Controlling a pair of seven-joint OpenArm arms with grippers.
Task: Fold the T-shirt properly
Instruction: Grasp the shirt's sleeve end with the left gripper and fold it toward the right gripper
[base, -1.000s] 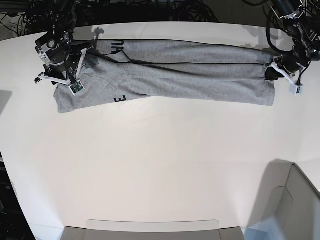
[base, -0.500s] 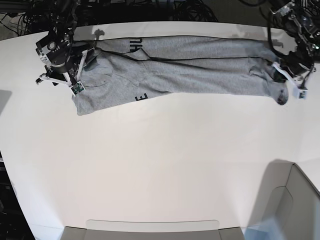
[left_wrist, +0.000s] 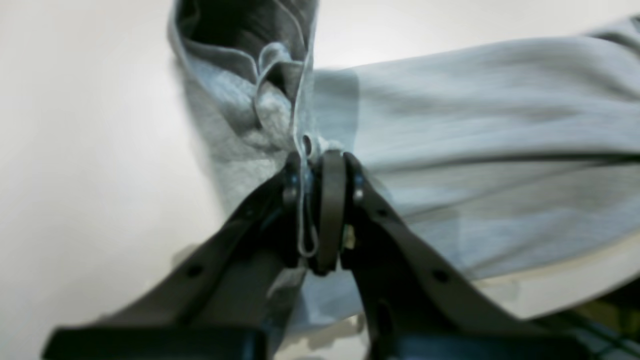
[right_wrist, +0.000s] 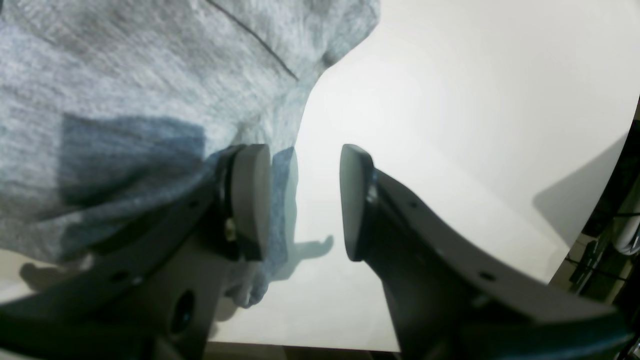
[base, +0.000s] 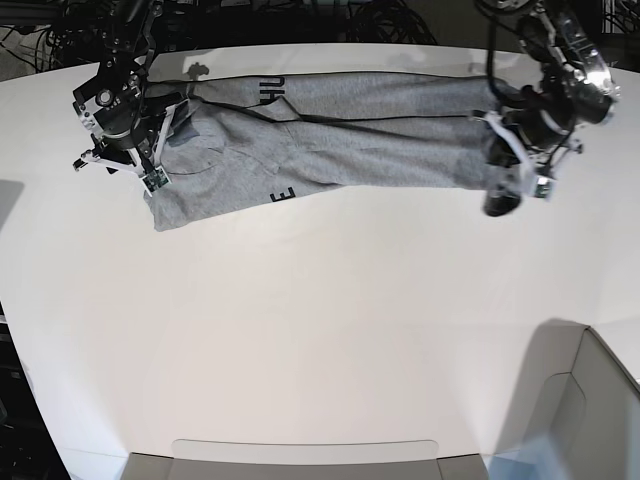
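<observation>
looks like a robotics lab here: a bare white table (base: 320, 330), tangled black cables (base: 390, 20) along its far edge, two robot arms mounted over it

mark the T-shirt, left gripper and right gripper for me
T-shirt (base: 350, 150), base view, middle of the grey fabric.
left gripper (left_wrist: 314, 220), left wrist view, between fingertips shut on a fabric edge.
right gripper (right_wrist: 305, 200), right wrist view, gap between open fingertips.
</observation>
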